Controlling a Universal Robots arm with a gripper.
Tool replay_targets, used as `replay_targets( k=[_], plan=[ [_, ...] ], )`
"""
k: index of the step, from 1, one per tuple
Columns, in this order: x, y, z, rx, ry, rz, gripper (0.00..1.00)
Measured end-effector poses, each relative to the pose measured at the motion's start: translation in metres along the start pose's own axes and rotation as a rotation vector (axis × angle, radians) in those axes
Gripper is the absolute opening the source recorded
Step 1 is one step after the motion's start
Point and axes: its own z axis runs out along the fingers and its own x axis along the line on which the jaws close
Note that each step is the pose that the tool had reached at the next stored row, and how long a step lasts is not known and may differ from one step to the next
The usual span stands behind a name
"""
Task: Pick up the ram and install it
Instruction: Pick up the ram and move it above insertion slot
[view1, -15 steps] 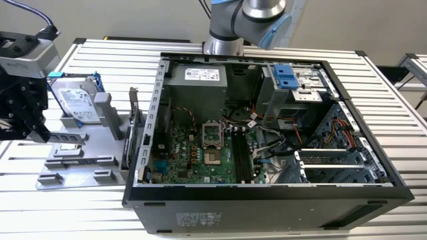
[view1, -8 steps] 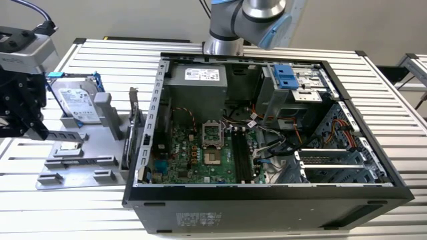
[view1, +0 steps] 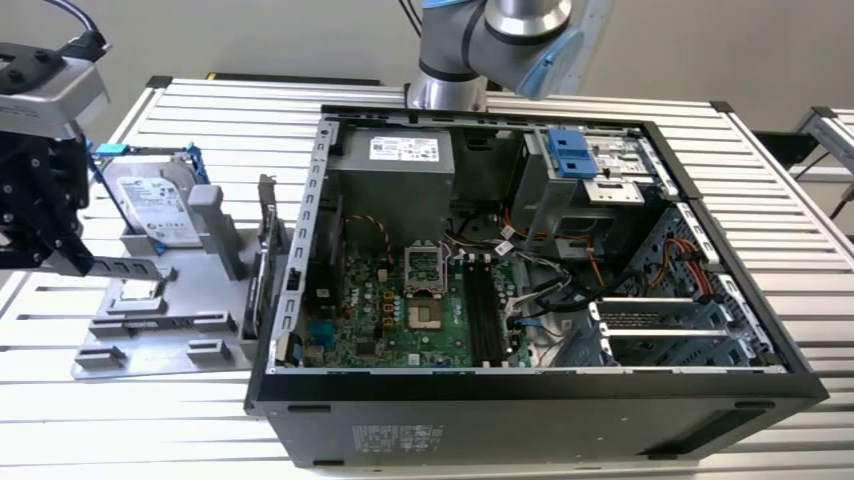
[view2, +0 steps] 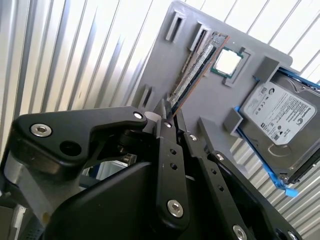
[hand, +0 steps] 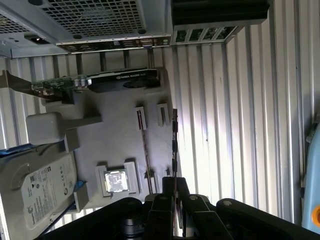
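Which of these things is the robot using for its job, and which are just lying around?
For the job: the ram, gripped at one end by the gripper; the open computer case, probably where it goes.
Just lying about: the hard drive; the processor chip; the graphics card; the grey tray they sit on.

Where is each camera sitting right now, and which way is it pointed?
Exterior view: off the arm, above, looking down into the open computer case, parts tray on the exterior view's left; the arm and the gripper show.
Second wrist view: on the arm, looking along the gripper at the ram it grips over the tray.
First wrist view: on the arm, facing past the gripper to tray and case.
Shared: both wrist views show the ram, hard drive and processor.
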Motion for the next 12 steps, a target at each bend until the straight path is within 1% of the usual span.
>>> replay_targets(
  k=[12],
  plan=[
    [0.0000,-0.0002,-0.0095,0.0000,0.0001,0.013,0.00]
  ],
)
